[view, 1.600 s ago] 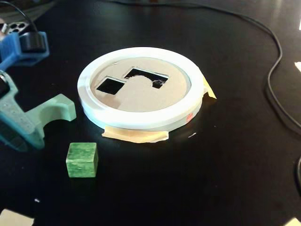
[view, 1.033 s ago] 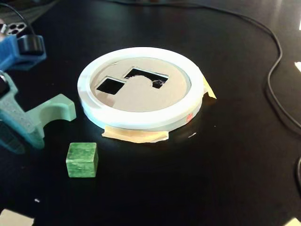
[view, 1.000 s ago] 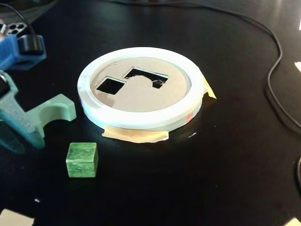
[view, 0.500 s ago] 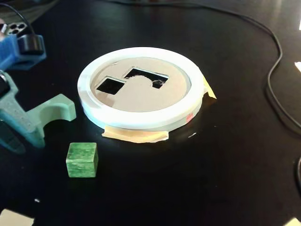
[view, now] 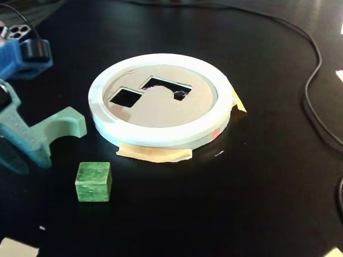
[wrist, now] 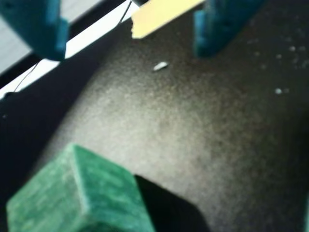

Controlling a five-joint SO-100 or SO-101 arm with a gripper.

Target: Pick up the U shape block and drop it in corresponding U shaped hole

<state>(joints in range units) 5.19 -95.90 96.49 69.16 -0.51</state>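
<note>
My claw [view: 24,158] hangs spread and empty beside the U shape block [view: 63,124]; the green cube [view: 93,181] sits just in front of that block.

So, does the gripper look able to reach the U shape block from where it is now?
Probably yes. In the fixed view the gripper is already at the U shape block, one teal finger overlapping its left leg. Nothing lies between them; the green cube sits apart, nearer the camera. A grasp cannot be confirmed.

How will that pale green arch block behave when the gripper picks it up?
The U shape block looks rigid, so it probably won't flex. Its flat legs suggest it won't roll, though a grip on one leg could let it swing. The smooth surface might slip slightly.
</note>
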